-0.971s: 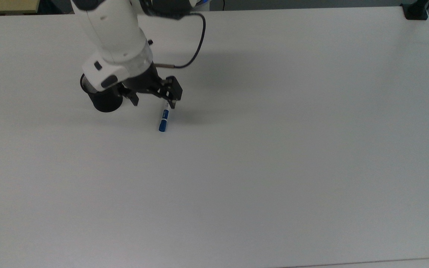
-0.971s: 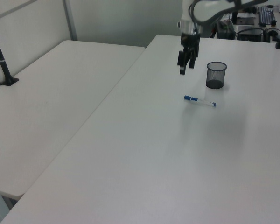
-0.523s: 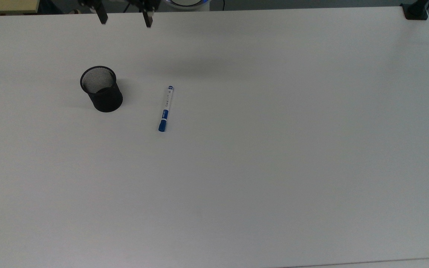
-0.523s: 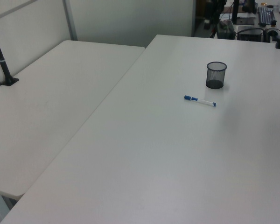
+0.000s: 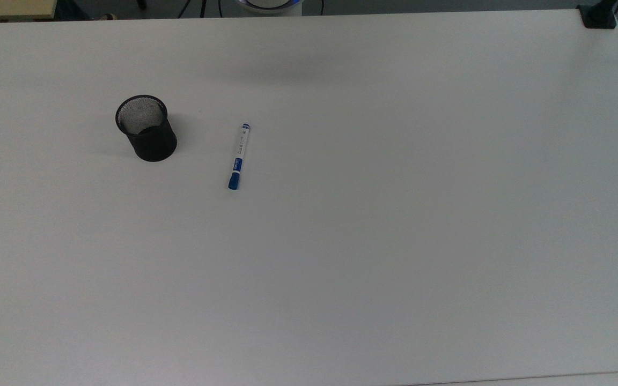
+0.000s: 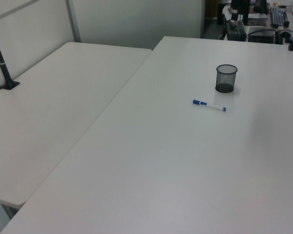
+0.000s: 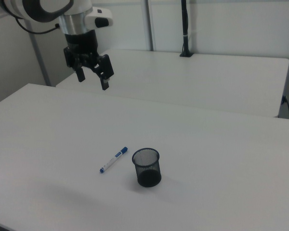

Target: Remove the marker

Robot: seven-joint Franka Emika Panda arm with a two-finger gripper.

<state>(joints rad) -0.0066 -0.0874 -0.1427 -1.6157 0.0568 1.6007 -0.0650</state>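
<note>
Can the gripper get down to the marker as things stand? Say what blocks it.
Probably yes. The marker lies flat on the table, apart from the cup, with nothing over it. The gripper hangs open, high above.

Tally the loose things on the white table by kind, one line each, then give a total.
Marker: 1, lying flat
Mesh cup: 1, upright, black
Total: 2

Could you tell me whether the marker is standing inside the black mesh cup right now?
No, the marker lies flat on the table, apart from the mesh cup.
</note>
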